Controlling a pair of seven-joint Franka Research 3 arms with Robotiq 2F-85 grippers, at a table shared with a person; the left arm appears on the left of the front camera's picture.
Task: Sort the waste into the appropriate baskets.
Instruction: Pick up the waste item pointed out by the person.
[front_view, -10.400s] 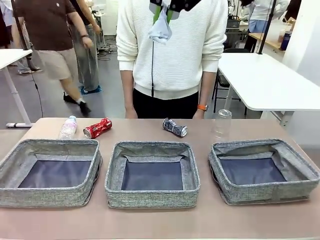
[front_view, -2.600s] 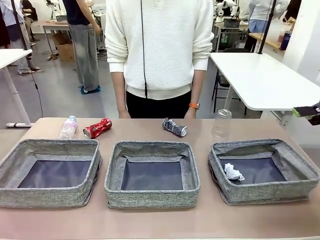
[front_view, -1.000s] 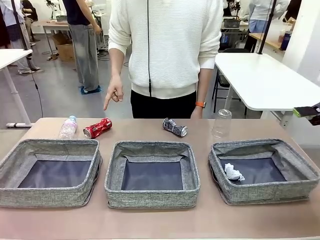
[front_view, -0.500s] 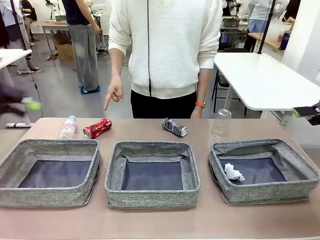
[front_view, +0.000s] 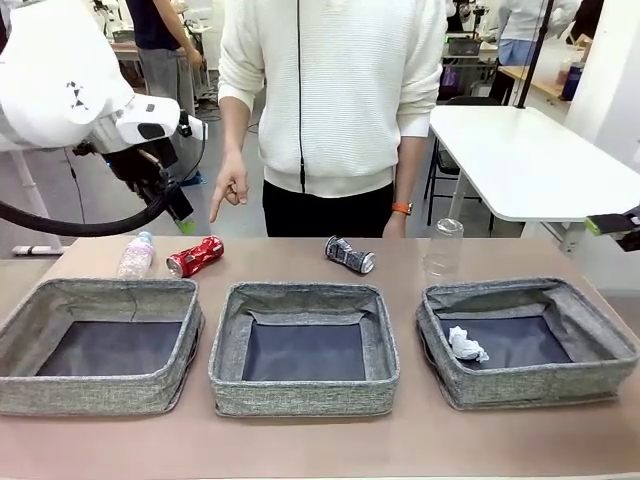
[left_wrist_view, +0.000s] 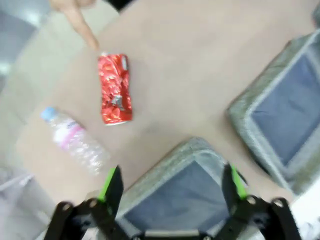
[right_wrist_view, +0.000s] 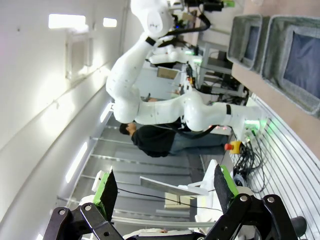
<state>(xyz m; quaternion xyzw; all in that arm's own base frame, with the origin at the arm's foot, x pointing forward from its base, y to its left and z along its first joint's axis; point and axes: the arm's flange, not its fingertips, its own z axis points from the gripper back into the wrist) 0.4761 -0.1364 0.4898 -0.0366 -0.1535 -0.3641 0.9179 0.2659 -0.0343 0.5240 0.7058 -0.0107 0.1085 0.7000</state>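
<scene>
Standing nearest, in one row across the table: three grey woven baskets, set apart from one another.
- Left basket: dark bottom bare.
- Middle basket: dark bottom bare.
- Right basket: holds one crumpled white paper wad near its left wall.

Lying beyond the baskets along the far edge, left to right:
- Clear plastic bottle: on its side.
- Crushed red can: just beside the bottle, not touching it.
- Crushed black-and-silver can: behind the middle basket.
- Clear plastic cup: mouth down, behind the right basket.

Left gripper: hangs in the air over the far left corner, above the bottle and the red can. Its fingers are spread wide and hold nothing. In the left wrist view the red can lies well ahead of the fingertips, untouched, with the bottle beside it and the left basket's corner under the fingers.

Person's hand: above the far edge, forefinger pointing down at the red can. In the left wrist view the fingertip is close to the can's far end; contact cannot be told.

Right gripper: at the right edge of the front view, off the table's side, well apart from all waste. Its pads are spread, with nothing between them.
</scene>
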